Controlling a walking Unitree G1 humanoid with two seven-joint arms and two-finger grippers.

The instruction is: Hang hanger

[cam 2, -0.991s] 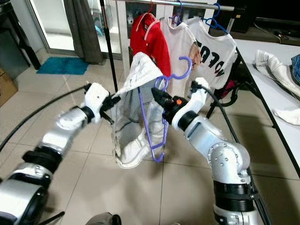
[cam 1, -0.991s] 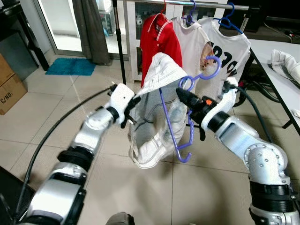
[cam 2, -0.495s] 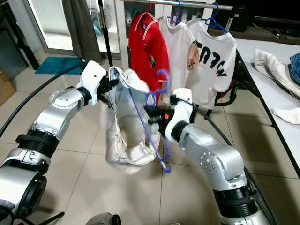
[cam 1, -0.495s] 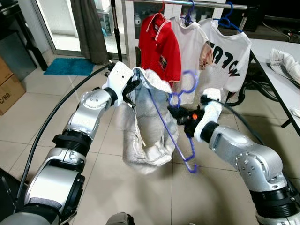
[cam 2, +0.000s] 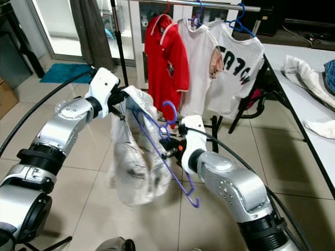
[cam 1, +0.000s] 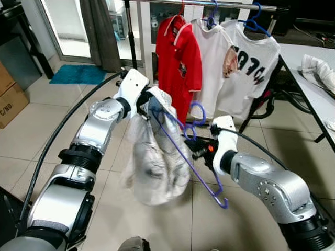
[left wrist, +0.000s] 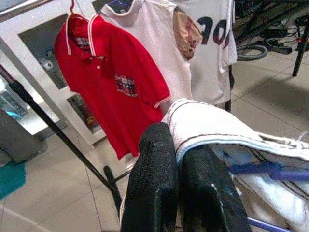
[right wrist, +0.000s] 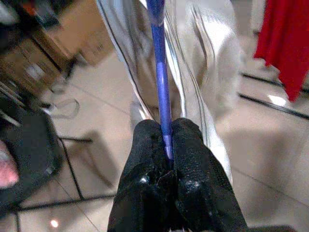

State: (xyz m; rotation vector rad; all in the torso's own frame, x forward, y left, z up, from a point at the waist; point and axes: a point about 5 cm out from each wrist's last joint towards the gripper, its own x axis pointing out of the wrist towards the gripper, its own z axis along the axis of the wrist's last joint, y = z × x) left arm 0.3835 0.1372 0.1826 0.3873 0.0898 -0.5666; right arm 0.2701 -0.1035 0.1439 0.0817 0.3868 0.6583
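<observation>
A purple hanger (right wrist: pixel 160 87) carries a white-grey garment (cam 1: pixel 152 167) that sags in a bundle below my left gripper. My right gripper (cam 1: pixel 195 151) is shut on the hanger's long bar, just under its hook (cam 2: pixel 170 107), and the bar slants down to its curled end (cam 1: pixel 223 203). My left gripper (cam 1: pixel 144 102) is shut on the garment's upper edge (left wrist: pixel 217 121), at the hanger's other end. Both are held low in front of the clothes rail (cam 1: pixel 230 5), beneath the red polo shirt (cam 1: pixel 178 52).
Two white T-shirts (cam 1: pixel 214 57) (cam 1: pixel 254 57) hang on blue hangers to the right of the polo. A white table (cam 1: pixel 309 68) with folded laundry stands at the right. A cardboard box (cam 1: pixel 10 99) and a blue mat (cam 1: pixel 78 74) lie to the left on the tiled floor.
My right gripper has carried the hanger down and to the left, away from the rail. The garment has swung lower and bunched up. My left gripper rose earlier and now holds its place.
</observation>
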